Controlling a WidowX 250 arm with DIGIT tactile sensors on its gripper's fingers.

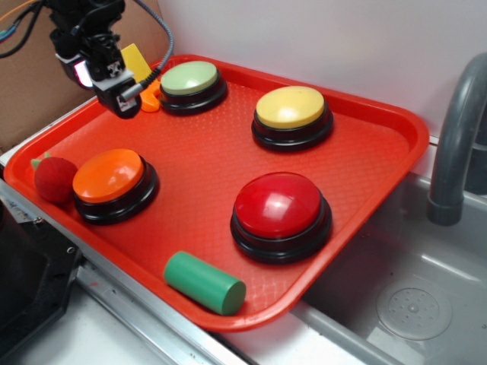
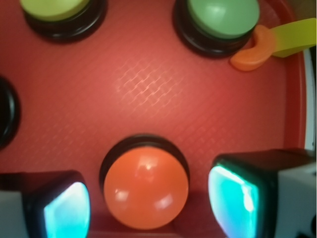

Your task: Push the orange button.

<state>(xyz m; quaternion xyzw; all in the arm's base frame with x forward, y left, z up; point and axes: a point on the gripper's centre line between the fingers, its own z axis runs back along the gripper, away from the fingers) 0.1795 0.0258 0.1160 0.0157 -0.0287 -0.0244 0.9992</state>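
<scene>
The orange button (image 1: 109,175), a glossy orange dome on a black base, sits at the front left of the red tray (image 1: 205,160). My gripper (image 1: 114,87) hangs in the air above the tray's back left part, well above the button and behind it. In the wrist view the orange button (image 2: 146,186) shows far below, between my two fingers. The gripper (image 2: 148,203) is open and empty, with glowing cyan pads (image 2: 67,210) on either side.
On the tray are a red button (image 1: 280,205), a yellow button (image 1: 291,106), a green button (image 1: 189,77), a green cylinder (image 1: 204,283), a red ball (image 1: 55,179) and a small orange C-shaped piece (image 1: 150,97). A sink (image 1: 411,304) and a faucet (image 1: 456,137) are to the right.
</scene>
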